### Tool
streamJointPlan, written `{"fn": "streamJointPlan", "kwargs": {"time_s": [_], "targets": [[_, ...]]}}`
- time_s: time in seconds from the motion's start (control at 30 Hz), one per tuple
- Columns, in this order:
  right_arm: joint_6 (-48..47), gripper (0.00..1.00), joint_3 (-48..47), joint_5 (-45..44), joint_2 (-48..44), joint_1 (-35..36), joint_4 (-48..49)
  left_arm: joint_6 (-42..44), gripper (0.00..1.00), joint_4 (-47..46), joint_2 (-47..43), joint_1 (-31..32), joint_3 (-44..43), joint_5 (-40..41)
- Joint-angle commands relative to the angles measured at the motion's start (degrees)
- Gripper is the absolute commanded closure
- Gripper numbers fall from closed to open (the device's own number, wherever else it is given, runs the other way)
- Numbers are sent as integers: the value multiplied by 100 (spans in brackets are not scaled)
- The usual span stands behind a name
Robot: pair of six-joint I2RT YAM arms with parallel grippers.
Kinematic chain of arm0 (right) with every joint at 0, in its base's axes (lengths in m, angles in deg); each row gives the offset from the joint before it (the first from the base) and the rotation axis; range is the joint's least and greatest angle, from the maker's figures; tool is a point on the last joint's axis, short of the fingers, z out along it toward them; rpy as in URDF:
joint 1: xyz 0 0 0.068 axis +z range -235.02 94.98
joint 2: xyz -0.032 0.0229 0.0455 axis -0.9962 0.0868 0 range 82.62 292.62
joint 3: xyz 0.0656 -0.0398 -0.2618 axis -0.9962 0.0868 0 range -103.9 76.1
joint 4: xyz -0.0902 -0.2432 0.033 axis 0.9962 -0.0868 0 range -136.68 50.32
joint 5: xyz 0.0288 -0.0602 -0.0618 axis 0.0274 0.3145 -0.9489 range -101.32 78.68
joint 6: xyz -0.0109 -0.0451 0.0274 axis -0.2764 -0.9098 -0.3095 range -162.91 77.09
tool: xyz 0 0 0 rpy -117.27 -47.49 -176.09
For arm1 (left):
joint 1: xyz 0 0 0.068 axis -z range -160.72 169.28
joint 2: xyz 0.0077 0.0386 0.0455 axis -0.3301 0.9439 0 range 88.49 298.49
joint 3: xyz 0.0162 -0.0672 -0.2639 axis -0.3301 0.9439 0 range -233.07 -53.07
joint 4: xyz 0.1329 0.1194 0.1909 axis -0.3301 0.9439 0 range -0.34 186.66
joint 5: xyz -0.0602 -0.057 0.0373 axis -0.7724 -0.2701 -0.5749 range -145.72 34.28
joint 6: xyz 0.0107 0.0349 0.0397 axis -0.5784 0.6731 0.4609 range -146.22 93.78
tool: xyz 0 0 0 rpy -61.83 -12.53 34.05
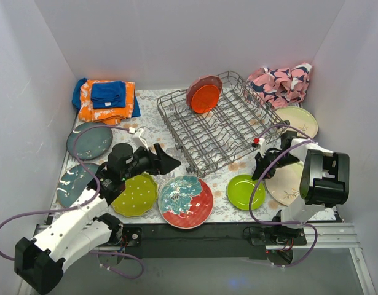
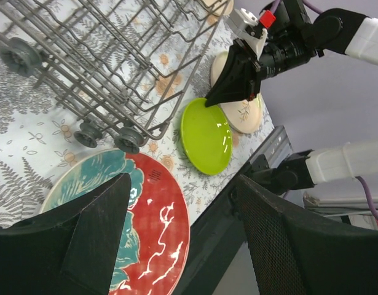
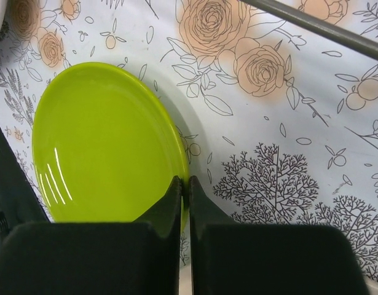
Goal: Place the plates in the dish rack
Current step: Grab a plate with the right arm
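The grey wire dish rack (image 1: 228, 132) stands at the table's middle back with an orange plate (image 1: 204, 95) upright in its far corner. My right gripper (image 1: 258, 176) is shut on the right rim of the lime plate (image 1: 244, 192), which lies low at the table; the pinch shows in the right wrist view (image 3: 184, 183) on the plate (image 3: 102, 141). My left gripper (image 1: 170, 161) is open and empty above the red-teal floral plate (image 1: 185, 201), which also shows in the left wrist view (image 2: 152, 227). The yellow-green dotted plate (image 1: 134, 195), teal plate (image 1: 74, 183) and slate-blue plate (image 1: 89, 140) lie at left.
Two cream plates (image 1: 297, 120) (image 1: 286, 184) lie at right, one beside the lime plate. Folded orange-blue cloths (image 1: 106, 99) sit at back left, a pink patterned cloth (image 1: 281, 83) at back right. White walls enclose the table.
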Motion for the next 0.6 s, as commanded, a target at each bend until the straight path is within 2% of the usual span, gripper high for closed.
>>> {"fn": "streamJointPlan", "kwargs": {"time_s": [0.0,0.3,0.57], "targets": [[-188,99,-242,1,-35,9,-92,7,32,-212,236,-35,-327,-681],[-162,99,-839,159,-228,0,-953,-72,32,-318,754,-35,-502,-1340],[-74,99,-928,423,-676,9,-1287,-169,33,-371,1115,-26,-713,-1578]]}}
